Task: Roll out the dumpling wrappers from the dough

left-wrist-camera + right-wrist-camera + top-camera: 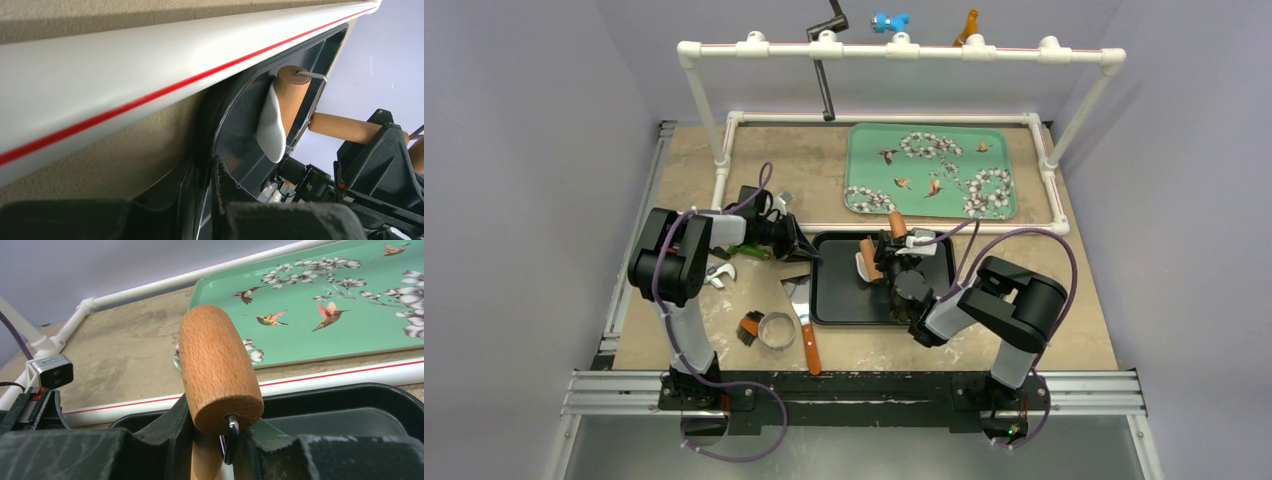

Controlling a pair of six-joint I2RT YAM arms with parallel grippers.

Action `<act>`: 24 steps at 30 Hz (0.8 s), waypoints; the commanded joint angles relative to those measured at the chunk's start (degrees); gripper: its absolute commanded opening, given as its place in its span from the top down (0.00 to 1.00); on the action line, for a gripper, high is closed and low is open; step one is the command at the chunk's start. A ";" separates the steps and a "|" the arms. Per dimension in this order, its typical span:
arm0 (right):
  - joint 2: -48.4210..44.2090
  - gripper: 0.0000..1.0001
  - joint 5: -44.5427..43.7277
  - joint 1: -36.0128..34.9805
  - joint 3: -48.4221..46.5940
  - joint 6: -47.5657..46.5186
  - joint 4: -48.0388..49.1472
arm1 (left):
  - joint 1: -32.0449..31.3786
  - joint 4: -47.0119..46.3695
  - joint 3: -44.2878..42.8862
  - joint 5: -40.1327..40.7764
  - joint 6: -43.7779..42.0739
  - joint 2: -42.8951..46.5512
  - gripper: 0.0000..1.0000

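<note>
White and thin, a dumpling wrapper [272, 127] clings to one barrel of a wooden roller [292, 95], draped down its side above the floor of a black tray [240, 125] at the centre of the table [1064, 320]. The right gripper [212, 455] has its jaws clamped on the roller's handle, with the tool's other barrel standing up in front of the wrist camera. The left gripper [202, 215] is at the black tray's left edge, and the wrist view shows its jaws closed on the rim. A white pipe [125, 85] with a red stripe runs just behind the black tray. Beyond it lies a green tray [360, 335] printed with hummingbirds and white blossoms. From overhead, the wrapper shows as a small white patch beside the roller, over the left half of the black tray. A metal ring cutter [776, 330] and an orange-handled scraper [807, 340] lie on the table near the black tray's front left corner.
</note>
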State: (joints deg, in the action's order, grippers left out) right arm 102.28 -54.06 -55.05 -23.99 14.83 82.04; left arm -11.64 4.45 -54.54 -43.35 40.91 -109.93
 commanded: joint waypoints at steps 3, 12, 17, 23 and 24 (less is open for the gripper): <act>-3.78 1.00 -7.31 -1.79 0.58 6.40 -38.27 | 1.00 1.49 0.07 9.16 1.04 -3.80 1.00; 2.78 1.00 3.83 -9.62 -0.34 -13.46 -18.91 | 1.00 1.44 0.01 9.08 1.02 -3.97 1.00; 2.97 1.00 13.82 -11.60 2.17 -14.50 -13.28 | 1.00 1.55 0.05 9.08 0.94 -4.00 1.00; 1.77 1.00 21.19 -12.25 3.34 -14.39 -12.60 | 1.00 1.86 -0.12 9.07 0.94 -4.15 1.00; 1.18 1.00 22.14 -12.89 3.55 -15.39 -12.23 | 1.00 1.76 -0.15 9.08 0.93 -4.15 1.00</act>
State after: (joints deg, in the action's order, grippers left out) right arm 101.19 -42.28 -65.04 -24.18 -1.63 81.43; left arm -11.62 4.97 -54.87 -43.51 40.88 -110.15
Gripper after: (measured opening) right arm 0.253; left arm 0.103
